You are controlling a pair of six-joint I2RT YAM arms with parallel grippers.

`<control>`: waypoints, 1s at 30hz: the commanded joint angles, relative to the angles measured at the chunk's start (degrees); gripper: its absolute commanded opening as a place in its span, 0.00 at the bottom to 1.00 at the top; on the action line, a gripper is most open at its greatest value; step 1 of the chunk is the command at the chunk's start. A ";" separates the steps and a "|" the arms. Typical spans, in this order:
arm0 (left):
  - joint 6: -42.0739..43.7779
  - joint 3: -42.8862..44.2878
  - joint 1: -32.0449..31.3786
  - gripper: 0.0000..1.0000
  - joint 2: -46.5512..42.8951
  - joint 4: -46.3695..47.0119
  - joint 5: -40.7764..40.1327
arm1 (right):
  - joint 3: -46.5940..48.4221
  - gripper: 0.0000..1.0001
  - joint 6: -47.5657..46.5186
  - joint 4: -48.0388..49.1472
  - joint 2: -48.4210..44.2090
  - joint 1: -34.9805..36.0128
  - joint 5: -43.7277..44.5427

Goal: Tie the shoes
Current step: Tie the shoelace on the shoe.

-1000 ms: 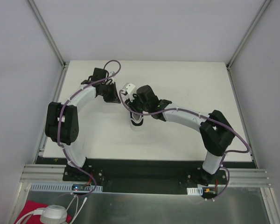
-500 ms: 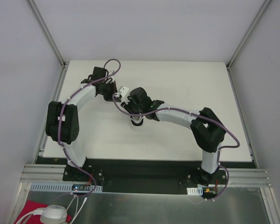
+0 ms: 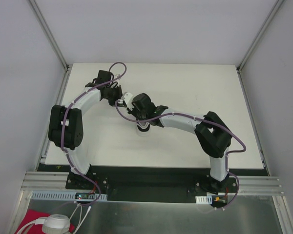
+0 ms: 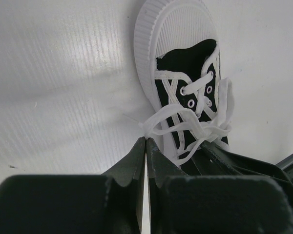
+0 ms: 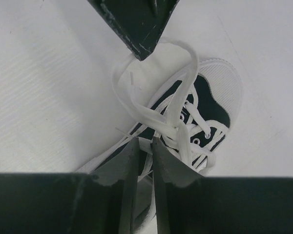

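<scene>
The sneaker (image 3: 143, 126) is located on the white surface (image 3: 195, 87) near its centre, largely covered in the top view by the right arm. A black upper, a white ribbed toe rim (image 4: 147, 53) and a white sole are shown in the wrist views, with metal-ringed eyelets along the black upper. Thin white laces (image 4: 185, 122) are threaded across the tongue and gathered into loose loops beside the shoe. The left pincer (image 4: 145, 146) is pressed together, and one lace loop is pinched at its tip and drawn away from the sneaker. The right pincer (image 5: 145, 146) is set just above the laces with its jaws narrowly apart; whether a strand is clamped cannot be told.
</scene>
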 commanded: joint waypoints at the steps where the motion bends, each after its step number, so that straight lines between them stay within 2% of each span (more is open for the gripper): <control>1: -0.66 1.46 0.78 0.00 -0.02 0.38 1.35 | 2.56 0.18 0.02 -0.25 0.03 0.27 2.05; 9: -0.57 1.38 1.05 0.00 -0.10 0.38 1.27 | 1.94 0.01 1.51 0.10 -0.85 0.36 1.26; 17: -0.66 1.90 1.40 0.00 1.04 0.38 1.88 | -1.04 0.01 7.40 3.00 -2.78 -1.22 -4.54; 30: -1.01 1.99 1.57 0.00 2.01 0.82 2.50 | -3.60 0.01 9.86 5.11 -6.12 -2.19 -7.43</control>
